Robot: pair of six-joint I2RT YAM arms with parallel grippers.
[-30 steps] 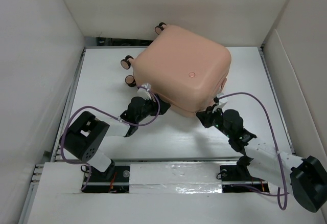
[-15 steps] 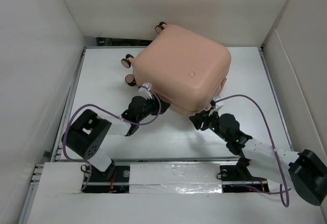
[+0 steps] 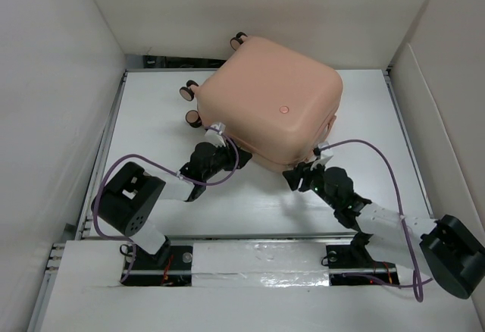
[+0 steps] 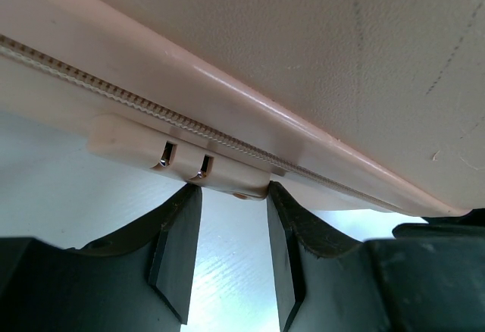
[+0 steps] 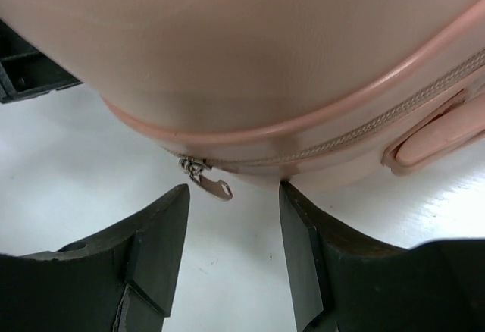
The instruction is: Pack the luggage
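The peach-pink luggage (image 3: 271,104) lies closed on the white table, wheels (image 3: 189,103) toward the far left. My left gripper (image 3: 220,145) is open at its near-left edge; in the left wrist view its tips (image 4: 227,195) touch a pink lock below the zip line. My right gripper (image 3: 297,174) is open at the near corner. In the right wrist view the metal zip pull (image 5: 206,180) hangs off the luggage (image 5: 250,51) between and just ahead of the open tips (image 5: 233,203), untouched.
White walls enclose the table on the left, back and right. A rail (image 3: 258,237) runs along the near edge by the arm bases. Purple cables (image 3: 386,158) loop from each arm. A pink handle (image 5: 432,139) shows right of the zip pull.
My right gripper has opened and come down slightly at the luggage's near corner with the zip pull. The left arm and the luggage have hardly moved.
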